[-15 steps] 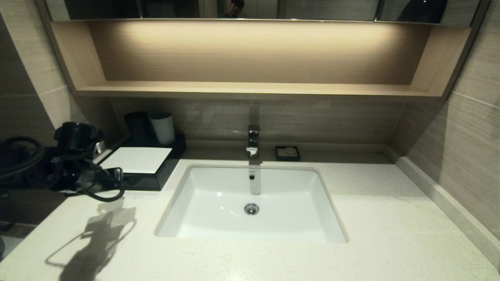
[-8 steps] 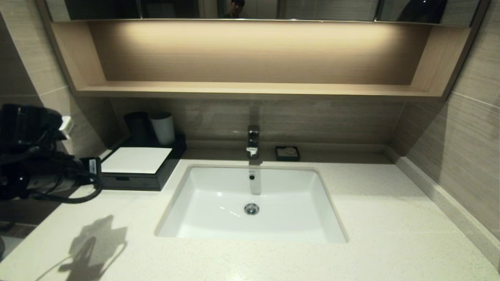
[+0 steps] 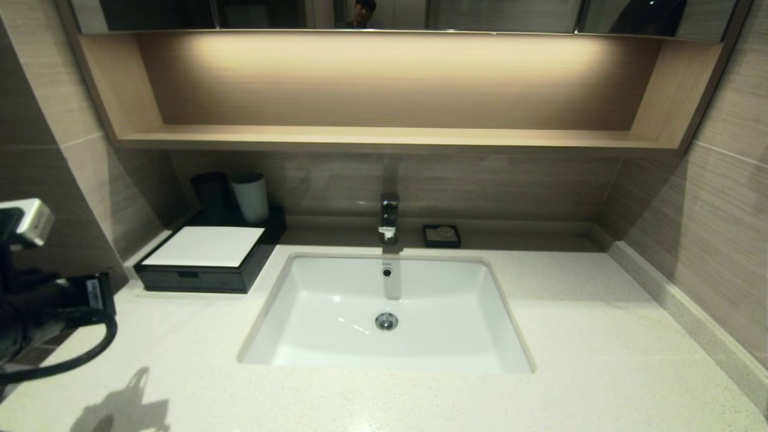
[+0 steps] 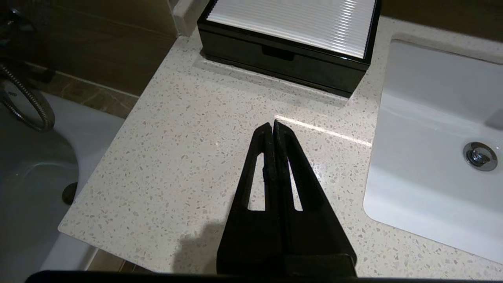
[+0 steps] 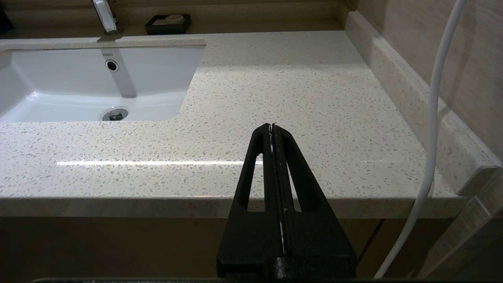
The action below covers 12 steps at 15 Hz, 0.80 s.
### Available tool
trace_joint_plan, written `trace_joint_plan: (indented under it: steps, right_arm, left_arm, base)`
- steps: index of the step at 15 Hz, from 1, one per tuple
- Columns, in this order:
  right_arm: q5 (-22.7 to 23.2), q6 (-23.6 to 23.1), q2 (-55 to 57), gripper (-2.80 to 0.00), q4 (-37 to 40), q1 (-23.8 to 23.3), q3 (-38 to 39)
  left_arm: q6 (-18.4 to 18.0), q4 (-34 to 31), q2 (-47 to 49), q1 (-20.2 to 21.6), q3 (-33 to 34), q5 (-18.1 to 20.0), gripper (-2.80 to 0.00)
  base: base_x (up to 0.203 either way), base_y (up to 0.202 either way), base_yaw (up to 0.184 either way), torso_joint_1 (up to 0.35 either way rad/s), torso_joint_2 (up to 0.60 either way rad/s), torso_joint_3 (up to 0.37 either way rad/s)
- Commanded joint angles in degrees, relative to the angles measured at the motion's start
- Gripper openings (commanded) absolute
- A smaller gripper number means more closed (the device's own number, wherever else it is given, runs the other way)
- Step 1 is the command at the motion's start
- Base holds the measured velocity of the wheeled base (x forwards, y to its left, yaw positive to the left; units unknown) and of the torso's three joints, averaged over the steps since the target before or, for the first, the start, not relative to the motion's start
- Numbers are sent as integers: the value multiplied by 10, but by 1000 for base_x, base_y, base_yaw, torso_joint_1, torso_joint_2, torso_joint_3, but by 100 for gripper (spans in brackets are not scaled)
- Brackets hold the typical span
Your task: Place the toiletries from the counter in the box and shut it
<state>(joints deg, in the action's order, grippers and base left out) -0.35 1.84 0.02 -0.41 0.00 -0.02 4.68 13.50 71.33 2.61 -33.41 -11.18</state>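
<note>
The black box [image 3: 198, 273] with its white top panel stands at the counter's [image 3: 600, 336] back left, its drawer shut; it also shows in the left wrist view [image 4: 283, 59]. No sachets are in view. My left gripper [image 4: 273, 124] is shut and empty, held above the bare counter [image 4: 188, 157] in front of the box; it shows at the head view's left edge. My right gripper [image 5: 271, 126] is shut and empty, held off the counter's front right edge [image 5: 314, 204]; it is out of the head view.
The white sink [image 3: 387, 312] with its tap [image 3: 389, 216] sits mid-counter. A small black soap dish [image 3: 441, 235] is behind it. A black cup [image 3: 211, 191] and a white cup [image 3: 251, 197] stand behind the box. A white cable [image 5: 428, 137] hangs at the right.
My left arm has pulled back from the box toward the left edge and up. The box front, partly hidden by the arm before, now shows with its drawer shut.
</note>
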Motion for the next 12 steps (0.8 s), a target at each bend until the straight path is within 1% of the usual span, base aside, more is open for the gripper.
trace_joint_plan:
  steps: [1,6,10,12]
  right_arm:
    - [0,0,1,-280,0,0,0]
    - [0,0,1,-280,0,0,0]
    - [0,0,1,-280,0,0,0]
    - [0,0,1,-280,0,0,0]
  left_arm:
    - [-4,26,-66,0,46,-1,-280]
    - [-13,33,-163,-1,117,-1,-280]
    - [-43,30,-270,-2,176,0,-280]
    - [-63,28,-327,-5,203,2,-280]
  base:
    - [0,0,0,0,0,0]
    - [0,0,0,0,0,0]
    - [0,0,0,0,0,0]
    - [0,0,0,0,0,0]
